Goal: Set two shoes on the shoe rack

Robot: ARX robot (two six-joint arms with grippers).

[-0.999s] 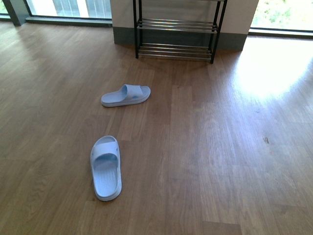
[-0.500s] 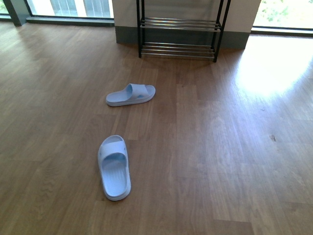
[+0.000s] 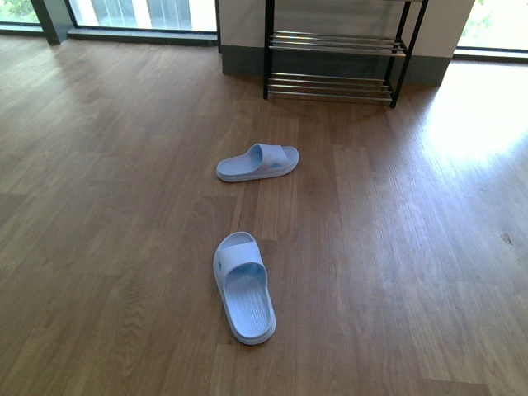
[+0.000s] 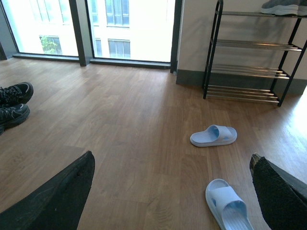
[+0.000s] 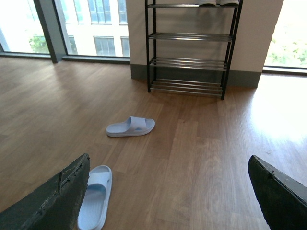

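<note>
two blue slides on wood floor [image 3: 412, 247], not on rack. near slide [image 3: 243, 287] points to 12 o'clock. far slide [image 3: 257, 162] at 12 o'clock from it, lying sideways. shoe rack [image 3: 334, 58] at 1 o'clock, by wall. left gripper [image 4: 171, 157] fingers wide apart, holding nothing. right gripper [image 5: 169, 159] same.

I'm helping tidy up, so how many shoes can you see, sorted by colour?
Pale blue slides: 2, on the floor
Black sneakers: 2, on the floor
Grey shoes: 2, atop the shoe rack, mostly cut off
Total: 6 shoes
</note>
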